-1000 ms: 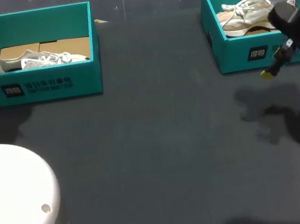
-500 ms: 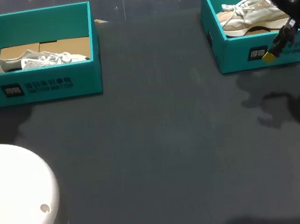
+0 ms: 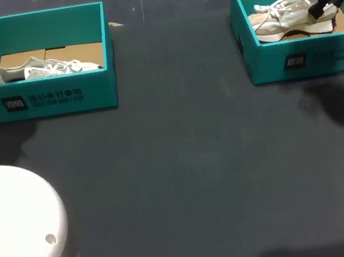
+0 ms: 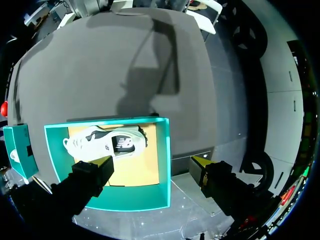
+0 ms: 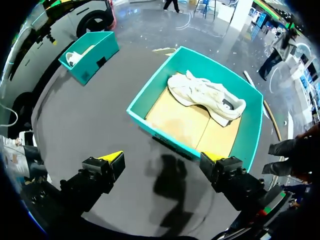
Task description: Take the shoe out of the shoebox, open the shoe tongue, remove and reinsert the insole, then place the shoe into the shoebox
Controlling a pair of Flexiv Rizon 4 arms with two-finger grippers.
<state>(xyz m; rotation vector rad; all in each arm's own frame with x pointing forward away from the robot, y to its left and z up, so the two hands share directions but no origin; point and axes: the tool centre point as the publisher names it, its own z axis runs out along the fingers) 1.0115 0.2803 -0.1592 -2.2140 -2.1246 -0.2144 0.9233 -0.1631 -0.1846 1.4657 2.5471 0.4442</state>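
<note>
The right box (image 3: 271,64) sits at the far right of the table (image 3: 183,165). A beige shoe (image 3: 284,15) lies inside it on brown card. In the right wrist view, the shoe is on the side of the box away from the right gripper (image 5: 161,159). That gripper hangs high above the box. Its two fingers are wide apart and hold nothing. The shoe is well apart from them.

The left box (image 3: 60,99) sits at the far left of the table. A white shoe (image 3: 44,70) lies inside it, also on brown card. The left gripper (image 4: 151,161) hangs above this box, near its far left corner. Its fingers are wide apart too and hold nothing. In the left wrist view, one finger shows over the box and the other shows past the box wall. The white shoe is ahead of the fingers and does not touch them.

The two boxes are well apart, with bare dark table between them.
</note>
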